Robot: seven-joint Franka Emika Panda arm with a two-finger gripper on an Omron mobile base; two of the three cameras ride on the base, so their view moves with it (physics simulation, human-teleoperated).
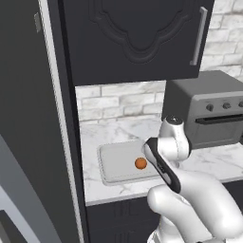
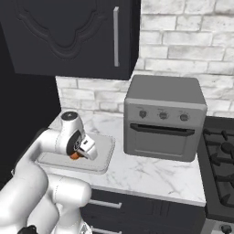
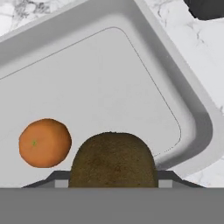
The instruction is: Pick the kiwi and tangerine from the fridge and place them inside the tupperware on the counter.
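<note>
In the hand view the brown kiwi (image 3: 113,159) sits between my fingers, with my gripper (image 3: 113,178) shut on it well above the tupperware's floor. The grey tupperware (image 3: 194,105) lies below, and the orange tangerine (image 3: 44,142) rests inside it to the kiwi's left. From the left base view the tangerine (image 1: 140,163) shows in the tupperware (image 1: 116,166) on the marble counter (image 1: 111,133), beside my wrist. From the right, my gripper (image 2: 85,149) hangs over the tupperware (image 2: 104,157), and a sliver of the tangerine (image 2: 74,156) peeks out under it.
A grey toaster oven (image 2: 163,119) stands on the counter right of the tupperware. A dark stove top (image 2: 222,157) lies farther right. Dark upper cabinets (image 1: 135,38) hang overhead, and a tall dark panel (image 1: 33,118) bounds the counter on the left.
</note>
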